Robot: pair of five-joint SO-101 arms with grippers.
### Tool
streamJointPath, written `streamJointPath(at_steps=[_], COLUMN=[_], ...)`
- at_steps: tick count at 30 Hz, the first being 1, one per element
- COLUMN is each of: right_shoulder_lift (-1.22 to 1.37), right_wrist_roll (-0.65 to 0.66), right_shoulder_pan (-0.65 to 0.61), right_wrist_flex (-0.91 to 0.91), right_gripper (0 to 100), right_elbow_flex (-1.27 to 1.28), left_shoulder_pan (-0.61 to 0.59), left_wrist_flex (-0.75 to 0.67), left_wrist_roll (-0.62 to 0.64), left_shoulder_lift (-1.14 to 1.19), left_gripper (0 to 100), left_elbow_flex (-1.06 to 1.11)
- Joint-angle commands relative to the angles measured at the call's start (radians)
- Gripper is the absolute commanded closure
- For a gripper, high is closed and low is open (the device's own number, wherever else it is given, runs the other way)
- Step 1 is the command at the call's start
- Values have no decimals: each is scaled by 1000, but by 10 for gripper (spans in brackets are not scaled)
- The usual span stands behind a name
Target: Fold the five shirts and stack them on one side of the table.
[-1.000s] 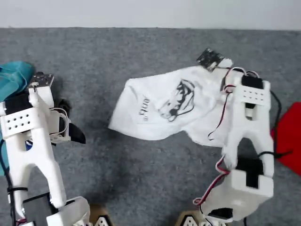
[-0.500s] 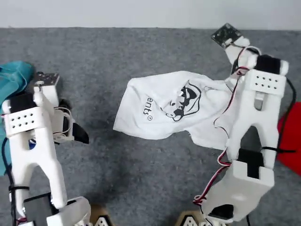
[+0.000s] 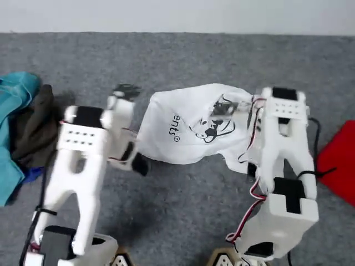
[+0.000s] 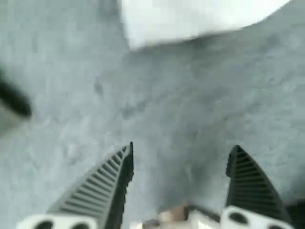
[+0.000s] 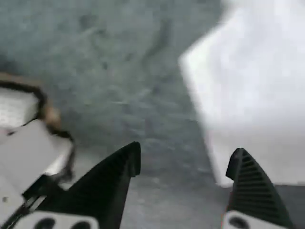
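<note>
High view: white shirt rumpled, unfolded; left tool at its eight o'clock, right tool at four, both spread empty; next move likely needs edge grips.

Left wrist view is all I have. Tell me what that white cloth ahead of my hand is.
Observer: It's a white shirt, crumpled mid-table with its dark print facing up.
Operator: Report the other arm.
Observer: The right hand is open over the table, by that shirt's edge.
Operator: List the other clothes.
Observer: A teal shirt and a dark garment lie heaped on the left arm's side, and a red shirt lies on the right arm's side.
</note>
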Motion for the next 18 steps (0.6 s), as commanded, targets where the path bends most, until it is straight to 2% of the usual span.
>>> streamJointPath(at_steps=[1,4,9,18], right_shoulder_lift=[-28,8,82,191], right_wrist_roll=[15,12,-8,-44], right_shoulder_pan=[12,12,12,12], right_wrist_flex=[1,-48,-105,-110], right_gripper=[697,697,697,697], right_elbow_flex=[55,77,74,-2], left_shoulder_pan=[71,74,71,100], left_wrist_flex=[-192,-278,-368,-377], left_wrist_roll=[-12,-83,-207,-288], left_shoulder_lift=[-5,69,281,539], left_gripper=[703,708,777,779], left_elbow_flex=[-33,-27,-54,-151])
